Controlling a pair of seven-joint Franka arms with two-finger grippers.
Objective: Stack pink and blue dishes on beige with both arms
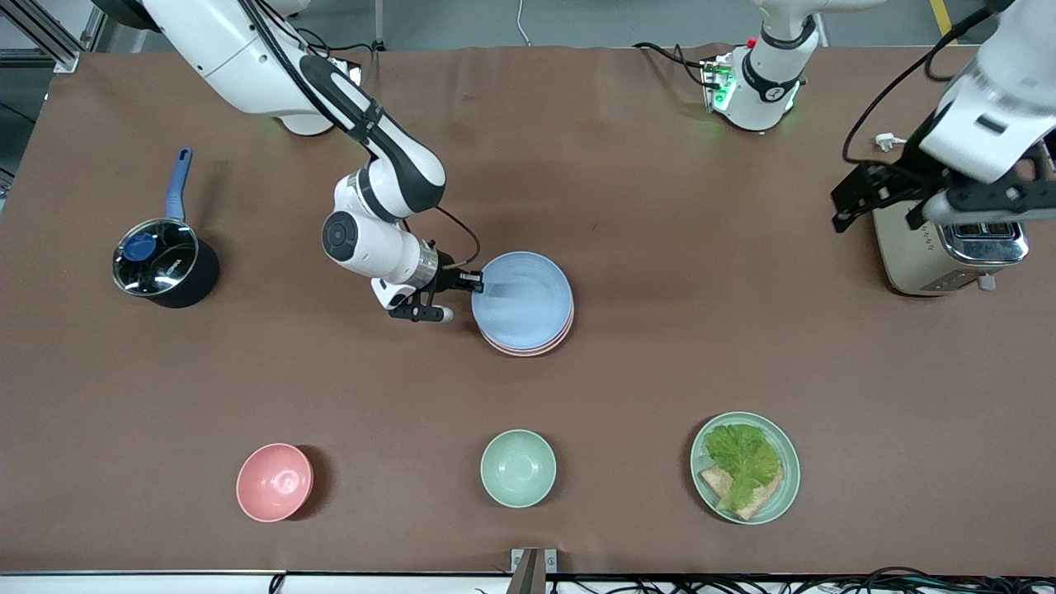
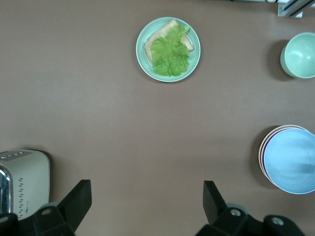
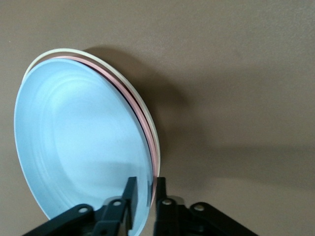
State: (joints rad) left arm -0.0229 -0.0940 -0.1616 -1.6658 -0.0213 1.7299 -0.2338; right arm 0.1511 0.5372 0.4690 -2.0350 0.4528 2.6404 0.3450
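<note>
Three plates are seen stacked near the middle of the worktop [image 1: 660, 346]: the blue plate [image 1: 523, 300] lies on top, the pink plate [image 1: 528, 350] is under it, and the beige plate [image 3: 129, 87] is at the bottom, showing only as a thin rim in the right wrist view. The right hand [image 1: 477, 283] is placed at the stack's edge, on the side toward the right arm's end of the worktop. Its fingers [image 3: 129, 192] are drawn close together across the blue plate's rim, one finger on each face, and are opening to let the rim go. The left hand [image 2: 146, 206] is held up over the toaster [image 1: 949, 247], at the left arm's end of the worktop and well apart from the stack; its fingers are spread wide and nothing is held between them. Taking the stack as the landmark, the pot [image 1: 165, 264] with its blue handle stands toward the right arm's end. A pink bowl [image 1: 275, 482] and a green bowl [image 1: 518, 468] are set nearer to the front camera than the stack, the green bowl almost straight in line with it. A green plate [image 1: 788, 462] carrying lettuce [image 1: 742, 458] on bread [image 1: 716, 478] is also set nearer to the camera, toward the left arm's end.
</note>
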